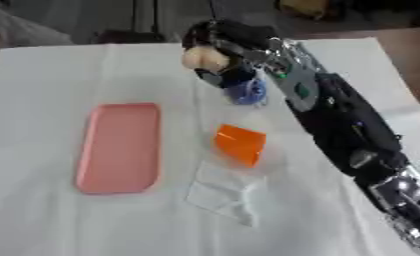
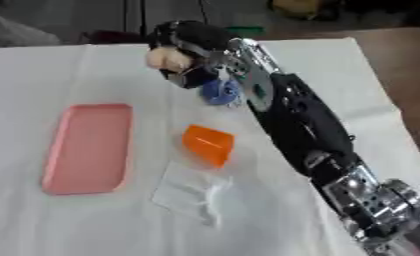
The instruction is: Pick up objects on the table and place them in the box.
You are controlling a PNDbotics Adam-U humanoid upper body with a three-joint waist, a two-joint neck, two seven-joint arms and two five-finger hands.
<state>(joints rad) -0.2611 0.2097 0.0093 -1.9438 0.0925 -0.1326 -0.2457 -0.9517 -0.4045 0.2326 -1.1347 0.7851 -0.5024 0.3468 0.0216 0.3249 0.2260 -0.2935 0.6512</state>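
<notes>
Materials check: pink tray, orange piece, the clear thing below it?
The flat pink rounded-rectangle tray looks like matte plastic or silicone: even colour, soft raised rim, no glare. The orange roughly cylindrical block seems to be smooth hard plastic, with crisp edges and a rounded side. The clear crinkled packet looks like thin glossy plastic film: see-through, creased, pale highlights. All hedged; none can be confirmed by look alone.
</notes>
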